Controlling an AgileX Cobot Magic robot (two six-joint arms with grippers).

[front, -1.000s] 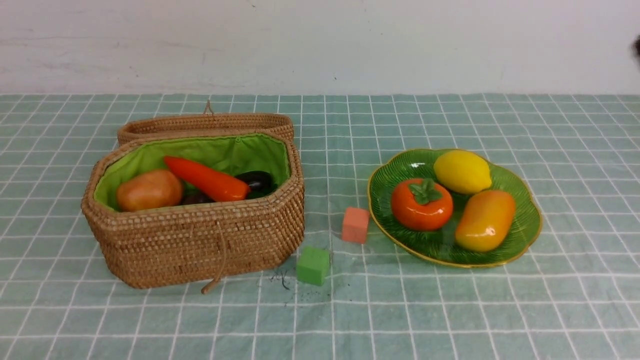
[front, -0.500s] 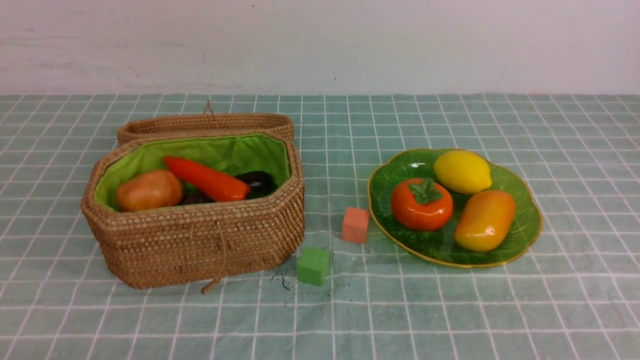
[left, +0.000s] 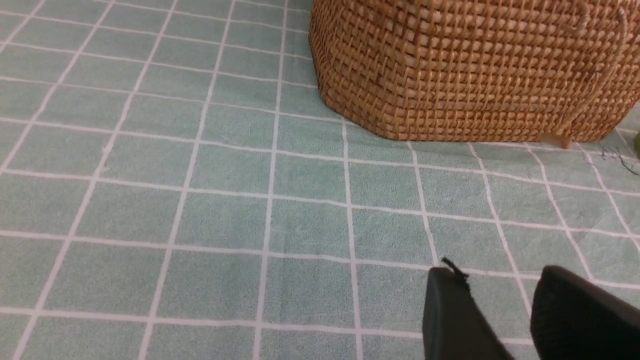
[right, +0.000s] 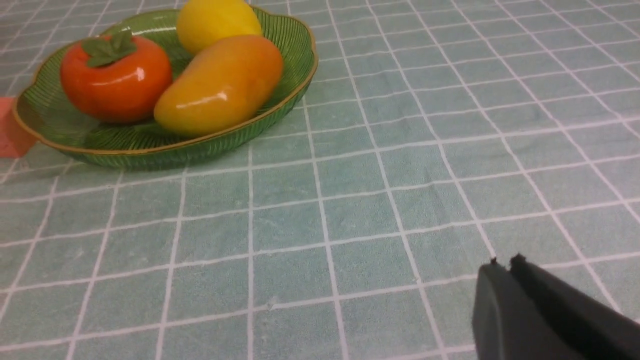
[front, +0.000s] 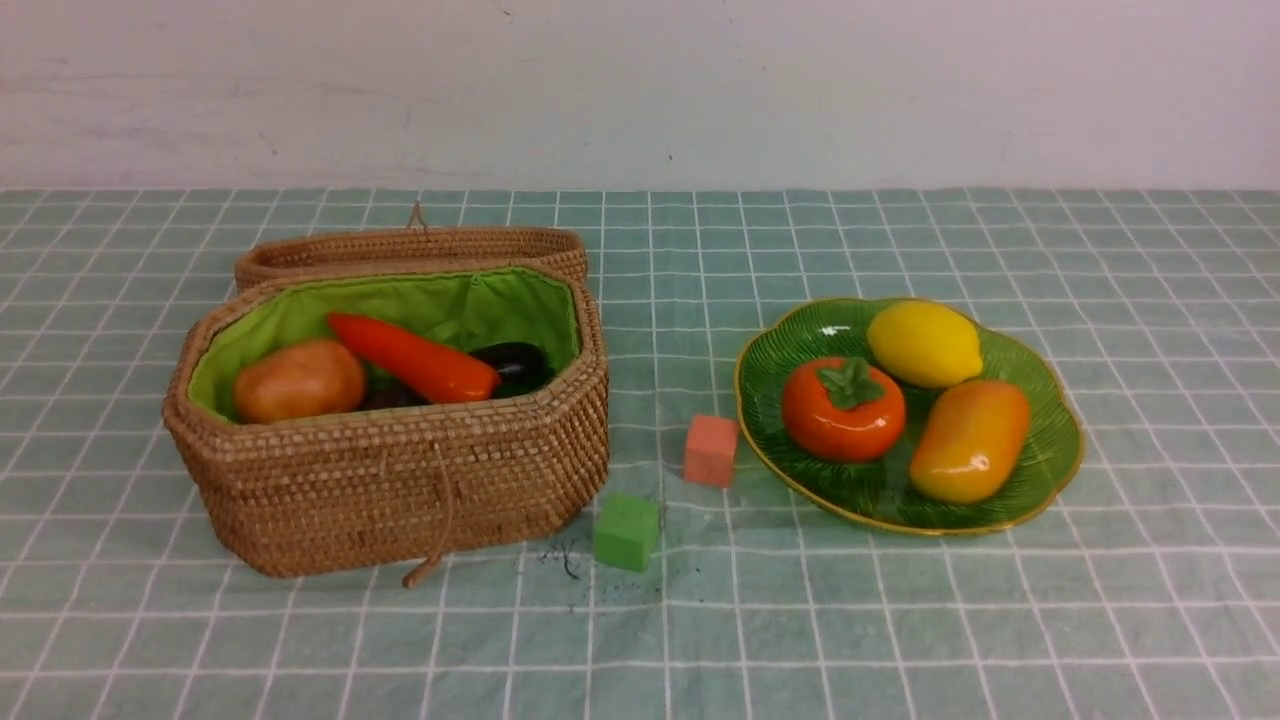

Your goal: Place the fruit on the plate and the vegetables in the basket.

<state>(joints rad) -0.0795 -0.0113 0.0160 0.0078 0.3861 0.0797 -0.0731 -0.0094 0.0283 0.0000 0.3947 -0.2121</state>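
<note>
**Change since a second ago.** A dark shape at the far right edge of the front view is gone; neither arm shows there now. Nothing on the counter [front: 900, 620] has shifted. Judgement: both arms are clear of the work, and the sorting looks complete.

**Fruit.** Lemon [front: 925, 343], persimmon [front: 843, 408] and mango [front: 970, 440] all lie on the plate [front: 1060, 470], close together.

**Vegetables.** Potato [front: 298, 380], carrot [front: 415, 358] and eggplant [front: 512, 362] lie inside the basket [front: 400, 490], against its green lining. A radish cannot be made out; it may be hidden below the others.

**Left tool** [left: 500, 305]. Low over bare cloth well in front of the basket, jaws parted with a clear gap, grasping nothing.

**Right tool** [right: 505, 280]. Low over bare cloth, well apart from the plate, fingertips pressed together, nothing between them.

**Other items.**
- Salmon-pink cube [front: 711, 450], on the cloth just beside the plate's rim, between plate and basket.
- Green cube [front: 627, 531], nearer the camera, just off the basket's corner.
- Basket lid [front: 410, 246], open and lying behind the basket.
- Small dark specks on the cloth beside the green cube.

**Obstructions.** Judgement: none matter. The two cubes belong to neither group and can stay where they are; no fruit or vegetable shows loose on the cloth.
</note>
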